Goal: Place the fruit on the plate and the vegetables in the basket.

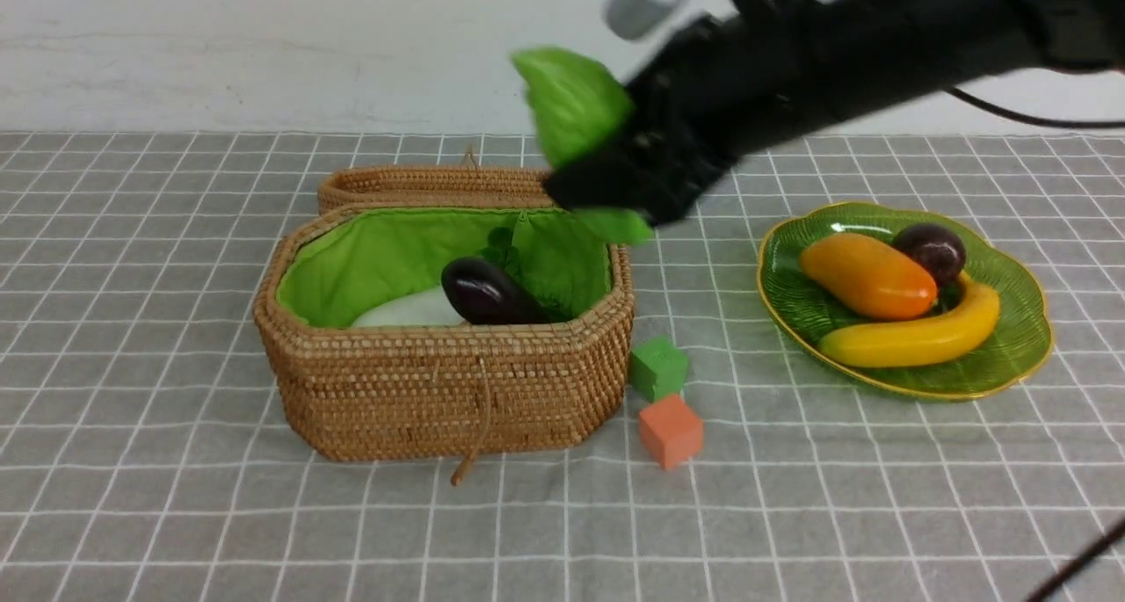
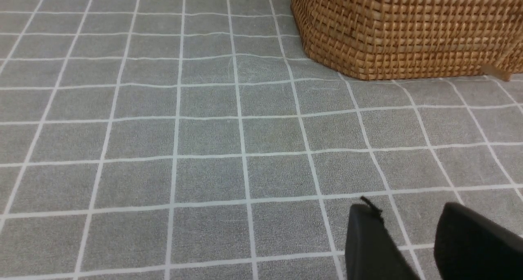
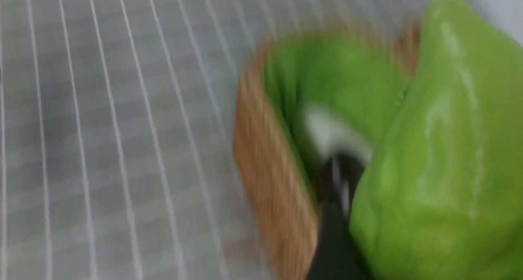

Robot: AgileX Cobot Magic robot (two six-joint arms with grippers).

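Octagonal woven wicker basket (image 1: pixel 457 382), green-lined

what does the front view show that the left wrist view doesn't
Only the front view shows the plate holding the mango, banana and a small dark fruit, the green cube and orange cube, the eggplant and white radish inside the basket, and the right gripper carrying a light green vegetable above it.

Only the left wrist view shows the left gripper's dark fingers, apart over bare cloth, holding nothing.

Both show the wicker basket wall and the grey checked tablecloth.
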